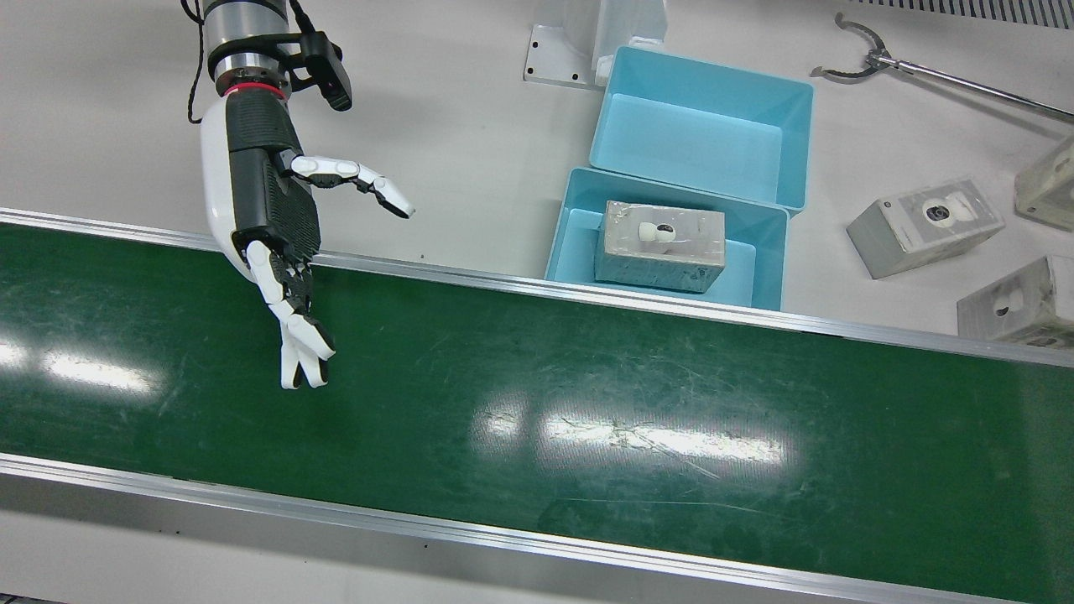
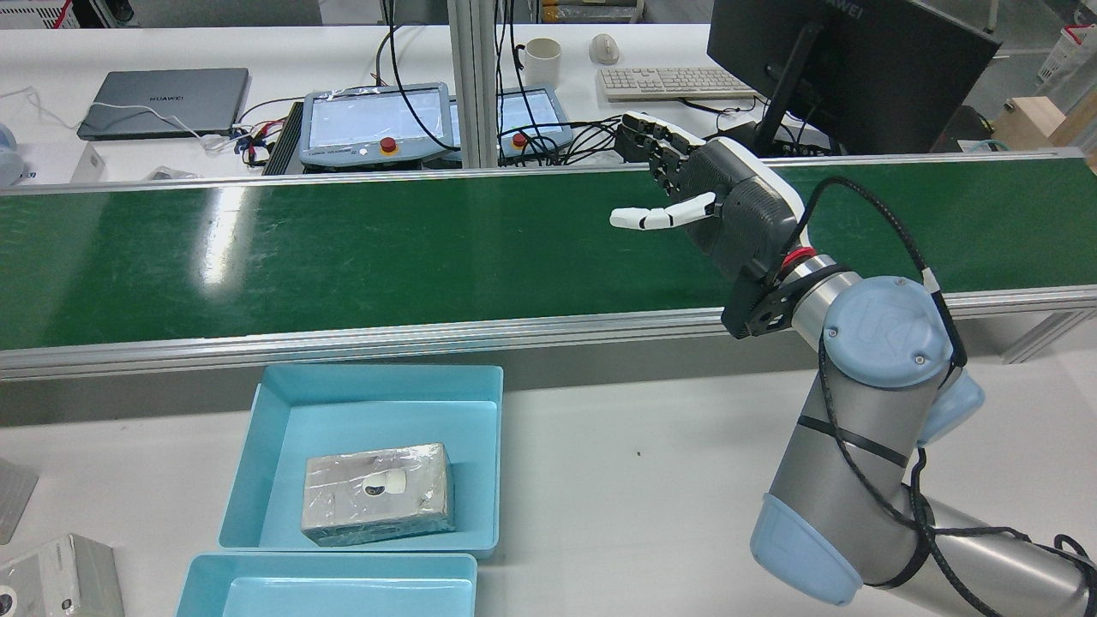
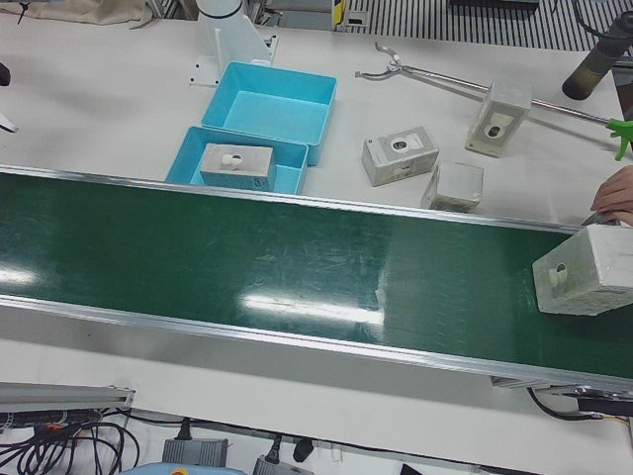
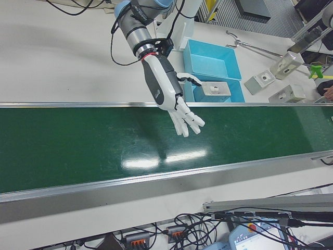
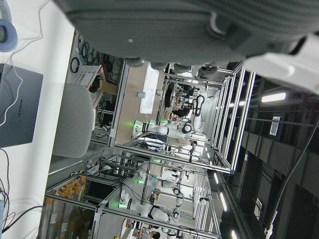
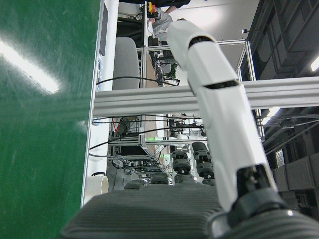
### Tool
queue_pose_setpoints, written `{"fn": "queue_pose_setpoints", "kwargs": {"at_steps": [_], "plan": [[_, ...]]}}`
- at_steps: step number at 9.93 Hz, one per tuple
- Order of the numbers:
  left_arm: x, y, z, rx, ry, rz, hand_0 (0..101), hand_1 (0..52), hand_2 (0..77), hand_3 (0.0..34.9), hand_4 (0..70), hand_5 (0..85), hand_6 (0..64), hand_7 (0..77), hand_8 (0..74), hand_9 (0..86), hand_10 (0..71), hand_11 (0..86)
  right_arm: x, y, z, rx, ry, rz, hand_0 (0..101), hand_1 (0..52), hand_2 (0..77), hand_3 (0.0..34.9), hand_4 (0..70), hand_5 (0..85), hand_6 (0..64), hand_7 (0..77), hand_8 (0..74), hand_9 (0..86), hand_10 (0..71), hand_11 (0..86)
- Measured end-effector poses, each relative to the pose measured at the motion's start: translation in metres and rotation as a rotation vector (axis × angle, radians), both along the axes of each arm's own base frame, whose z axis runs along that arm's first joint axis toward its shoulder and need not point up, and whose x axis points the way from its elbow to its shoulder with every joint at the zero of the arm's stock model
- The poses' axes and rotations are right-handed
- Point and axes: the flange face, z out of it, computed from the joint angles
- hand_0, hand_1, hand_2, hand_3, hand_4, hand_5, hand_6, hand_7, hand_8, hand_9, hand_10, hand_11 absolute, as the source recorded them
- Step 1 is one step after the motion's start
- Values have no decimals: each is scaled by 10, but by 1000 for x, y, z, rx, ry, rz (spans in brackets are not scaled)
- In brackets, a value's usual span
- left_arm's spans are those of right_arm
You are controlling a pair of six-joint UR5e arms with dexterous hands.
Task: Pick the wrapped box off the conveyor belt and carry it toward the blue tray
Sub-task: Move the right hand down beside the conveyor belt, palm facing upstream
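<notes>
One wrapped box sits at the far end of the belt w/ a person's hand by it, well apart from the right hand, which hovers spread & empty; next it prob. waits, then grasps.

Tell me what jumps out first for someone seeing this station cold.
The right hand, open with fingers spread, hangs over the green conveyor belt, holding nothing. A wrapped box already lies in the blue tray beside the belt. In the left-front view, another wrapped box sits at the belt's far end, beside a person's hand.
</notes>
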Motion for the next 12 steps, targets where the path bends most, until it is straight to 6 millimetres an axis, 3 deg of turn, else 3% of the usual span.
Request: {"fn": "queue_pose_setpoints", "kwargs": {"at_steps": [4, 5, 7, 9, 12], "plan": [[0, 0, 0, 0, 0, 0, 0, 0, 11, 0, 0, 11, 5, 5, 5, 0, 5, 5, 34, -26, 24, -45, 31, 68, 530, 235, 185, 0, 44, 125, 5, 11, 5, 11, 0, 5], [0, 0, 0, 0, 0, 0, 0, 0, 5, 0, 0, 11, 5, 5, 5, 5, 5, 5, 35, -30, 25, -35, 20, 70, 530, 235, 185, 0, 44, 125, 5, 11, 5, 11, 0, 5], [0, 0, 0, 0, 0, 0, 0, 0, 5, 0, 0, 11, 5, 5, 5, 0, 5, 5, 20, -49, 34, 20, -17, 27, 529, 245, 251, 0, 120, 185, 65, 55, 22, 60, 0, 5], [0, 0, 0, 0, 0, 0, 0, 0, 11, 0, 0, 11, 5, 5, 5, 0, 5, 5, 7, -68, 49, 53, -33, -8, 529, 240, 224, 0, 120, 185, 38, 55, 11, 33, 0, 5], [0, 0, 0, 0, 0, 0, 0, 0, 11, 0, 0, 11, 5, 5, 5, 0, 5, 5, 8, -78, 51, 72, -44, -9, 530, 224, 180, 0, 104, 180, 44, 44, 11, 33, 0, 5]]}}
